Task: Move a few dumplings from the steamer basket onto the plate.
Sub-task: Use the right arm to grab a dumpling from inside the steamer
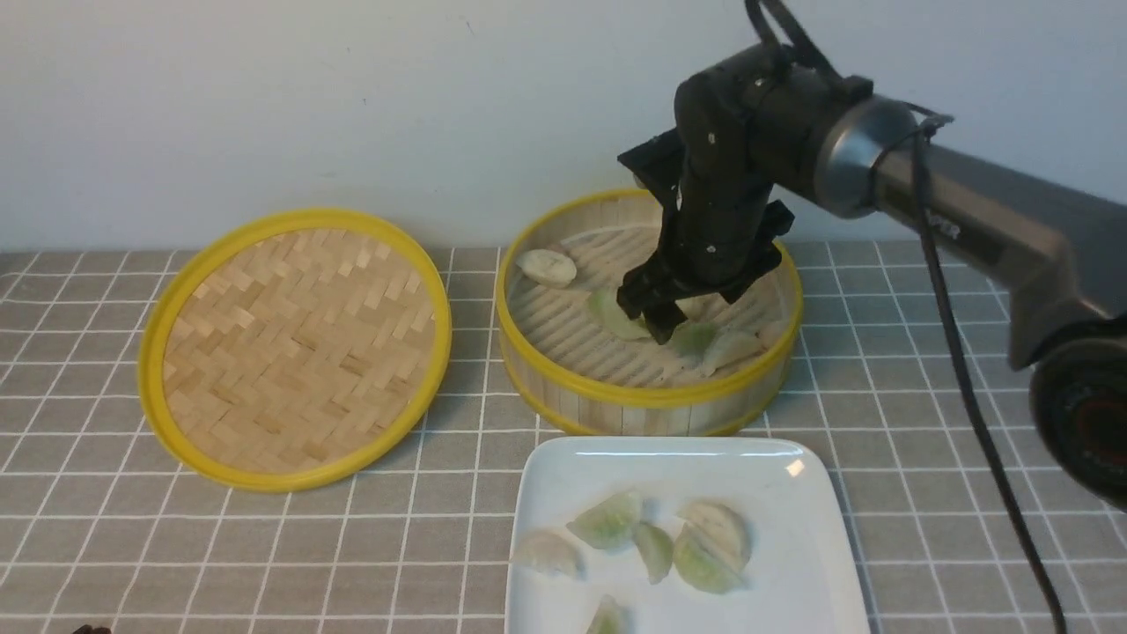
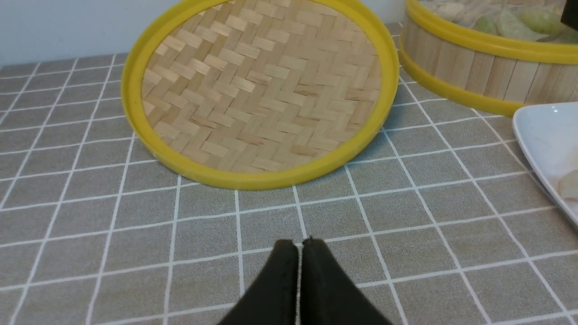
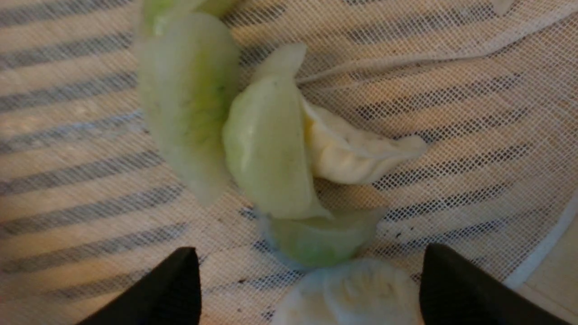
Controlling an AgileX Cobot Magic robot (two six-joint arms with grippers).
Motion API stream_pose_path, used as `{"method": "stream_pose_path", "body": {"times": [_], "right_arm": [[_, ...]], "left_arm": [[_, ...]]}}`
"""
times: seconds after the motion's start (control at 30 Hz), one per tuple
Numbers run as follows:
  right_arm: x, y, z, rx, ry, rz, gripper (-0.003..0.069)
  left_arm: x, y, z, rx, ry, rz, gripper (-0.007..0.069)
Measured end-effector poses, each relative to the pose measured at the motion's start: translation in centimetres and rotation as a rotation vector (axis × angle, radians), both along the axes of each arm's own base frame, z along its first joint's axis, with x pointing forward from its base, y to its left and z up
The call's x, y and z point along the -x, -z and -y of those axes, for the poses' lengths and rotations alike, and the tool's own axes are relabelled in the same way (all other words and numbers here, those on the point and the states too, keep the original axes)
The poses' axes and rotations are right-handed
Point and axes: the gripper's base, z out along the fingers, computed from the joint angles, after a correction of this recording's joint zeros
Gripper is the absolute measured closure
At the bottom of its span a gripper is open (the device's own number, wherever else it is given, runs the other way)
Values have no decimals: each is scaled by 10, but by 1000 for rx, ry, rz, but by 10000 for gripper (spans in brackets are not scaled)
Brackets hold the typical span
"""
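The steamer basket (image 1: pixel 647 396) stands at the back right, lined with white mesh. An off-white dumpling (image 1: pixel 546 266) lies at its far left, and several green and off-white dumplings (image 1: pixel 704 339) cluster to the right. My right gripper (image 1: pixel 651 321) reaches down into the basket and is open. In the right wrist view its jaws stand wide apart (image 3: pixel 309 289), with an off-white dumpling (image 3: pixel 352 293) between them, near one finger. Green dumplings (image 3: pixel 271 149) lie just beyond. The white plate (image 1: pixel 792 546) in front holds several dumplings (image 1: pixel 607 521). My left gripper (image 2: pixel 300 243) is shut and empty over the cloth.
The woven yellow-rimmed lid (image 1: pixel 295 348) leans against the back wall to the left of the basket, in front of my left gripper (image 2: pixel 262 90). A grey checked cloth (image 1: pixel 88 528) covers the table. The plate's front edge runs out of the front view.
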Motion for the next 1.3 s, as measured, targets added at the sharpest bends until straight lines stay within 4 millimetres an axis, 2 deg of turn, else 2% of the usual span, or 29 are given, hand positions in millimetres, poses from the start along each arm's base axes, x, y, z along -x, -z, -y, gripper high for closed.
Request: {"method": "stream_pose_path", "body": {"times": [0.23, 0.33, 0.47, 0.7, 0.8, 0.83, 0.87, 1.07, 1.17, 1.2, 1.27, 1.3], "right_arm": [[-8, 2, 18, -20, 50, -16, 69], [-8, 9, 26, -73, 73, -70, 69], [-4, 22, 25, -76, 51, -107, 69], [-4, 32, 22, -75, 33, -121, 77], [-4, 31, 22, -73, 32, -119, 156], [-3, 31, 22, -73, 31, -119, 201], [-3, 31, 21, -68, 31, -119, 280], [2, 26, 16, -56, 17, -122, 284], [7, 5, 15, -76, 20, -93, 284], [7, 5, 15, -76, 20, -93, 284], [11, -17, 16, -91, 15, -49, 284], [12, -22, 17, -93, 15, -40, 284]], "left_arm": [[0, 0, 0, 0, 0, 0, 629], [0, 0, 0, 0, 0, 0, 629], [0, 0, 0, 0, 0, 0, 629], [0, 0, 0, 0, 0, 0, 629], [0, 0, 0, 0, 0, 0, 629], [0, 0, 0, 0, 0, 0, 629], [0, 0, 0, 0, 0, 0, 629], [0, 0, 0, 0, 0, 0, 629], [0, 0, 0, 0, 0, 0, 629], [0, 0, 0, 0, 0, 0, 629], [0, 0, 0, 0, 0, 0, 629], [0, 0, 0, 0, 0, 0, 629]]}}
